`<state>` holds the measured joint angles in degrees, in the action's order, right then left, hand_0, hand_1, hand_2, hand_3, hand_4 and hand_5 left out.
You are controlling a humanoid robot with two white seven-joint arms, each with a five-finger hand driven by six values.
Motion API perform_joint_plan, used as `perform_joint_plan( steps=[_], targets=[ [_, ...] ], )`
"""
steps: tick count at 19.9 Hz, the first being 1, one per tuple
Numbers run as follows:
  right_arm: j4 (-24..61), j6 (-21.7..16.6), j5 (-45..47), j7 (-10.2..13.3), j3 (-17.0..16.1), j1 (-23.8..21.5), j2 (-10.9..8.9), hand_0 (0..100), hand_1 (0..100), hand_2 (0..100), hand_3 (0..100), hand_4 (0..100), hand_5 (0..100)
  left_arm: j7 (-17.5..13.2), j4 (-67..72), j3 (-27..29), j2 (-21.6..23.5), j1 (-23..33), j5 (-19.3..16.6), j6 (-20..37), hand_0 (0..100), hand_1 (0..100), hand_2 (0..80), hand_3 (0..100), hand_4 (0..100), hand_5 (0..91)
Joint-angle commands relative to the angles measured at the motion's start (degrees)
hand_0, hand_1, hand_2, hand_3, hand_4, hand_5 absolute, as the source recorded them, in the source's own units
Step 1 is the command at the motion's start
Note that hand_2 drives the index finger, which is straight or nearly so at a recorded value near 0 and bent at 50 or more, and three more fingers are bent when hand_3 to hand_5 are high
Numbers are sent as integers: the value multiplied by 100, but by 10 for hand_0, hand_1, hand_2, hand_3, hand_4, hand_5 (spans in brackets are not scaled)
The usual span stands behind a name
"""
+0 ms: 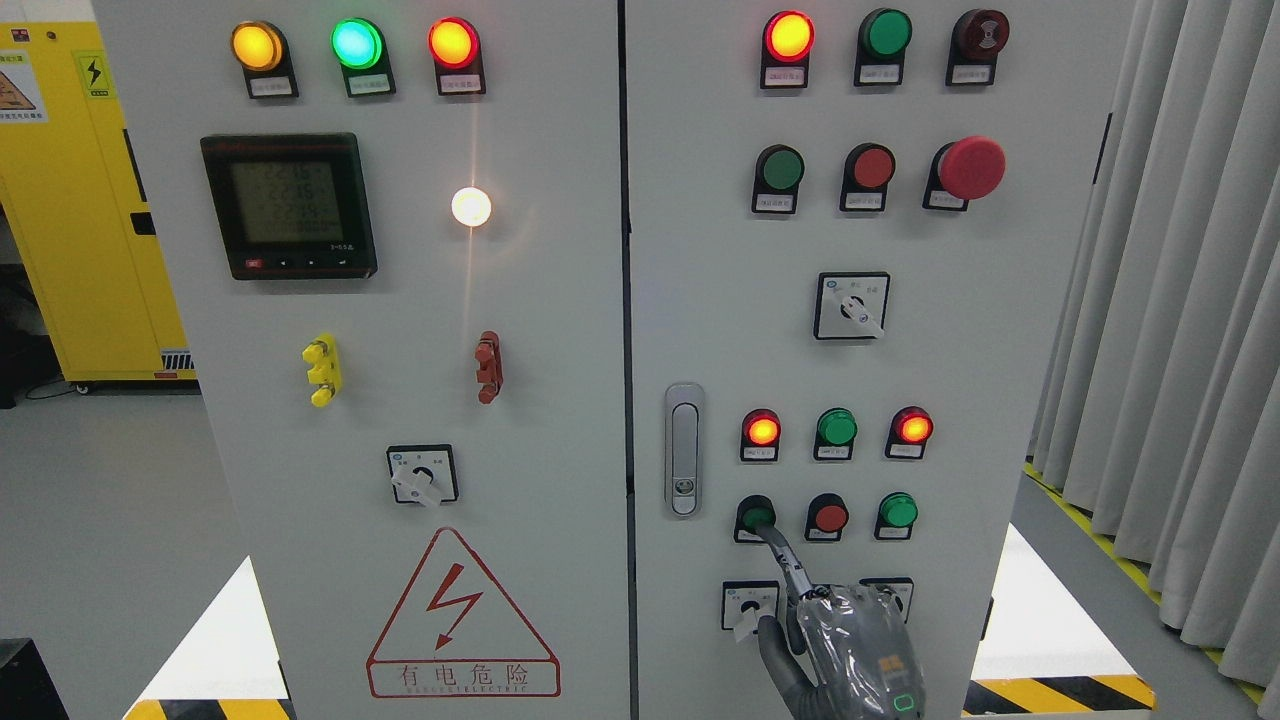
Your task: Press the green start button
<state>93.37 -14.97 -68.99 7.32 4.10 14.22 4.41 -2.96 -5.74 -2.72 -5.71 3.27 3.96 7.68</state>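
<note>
Now the right hand in the grey glove (pixel 855 650) has one finger straight, its tip on the round green start button (pixel 755 516) at the lower row's left end, beside the red round button (pixel 828 517); other fingers curled.

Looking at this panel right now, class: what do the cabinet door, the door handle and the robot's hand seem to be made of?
Cabinet door: probably painted sheet metal; flat, matte pale grey.
Door handle: looks like brushed or cast metal, with a silvery sheen and a lock at its base.
Right hand, one finger on the green start button: seemingly a dark glove under glossy, wrinkled clear plastic film.
</note>
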Motion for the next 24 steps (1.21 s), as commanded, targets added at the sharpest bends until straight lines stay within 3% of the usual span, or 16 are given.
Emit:
perform_joint_plan(
  steps=[1, 17, 24],
  targets=[
    [-135, 29, 8, -46, -32, 55, -2, 728, 948, 19, 938, 995, 1000, -3, -6, 0, 0, -1, 0, -3, 120, 556, 0, 0, 0, 0],
    [172, -6, 52, 41, -6, -86, 25, 756, 949, 21, 938, 993, 1000, -3, 2, 0, 0, 7, 0, -3, 120, 556, 0, 0, 0, 0],
    [558, -102, 140, 244, 47, -279, 33, 811, 947, 22, 928, 1000, 1000, -3, -6, 0, 0, -1, 0, -3, 120, 556, 0, 0, 0, 0]
  ],
)
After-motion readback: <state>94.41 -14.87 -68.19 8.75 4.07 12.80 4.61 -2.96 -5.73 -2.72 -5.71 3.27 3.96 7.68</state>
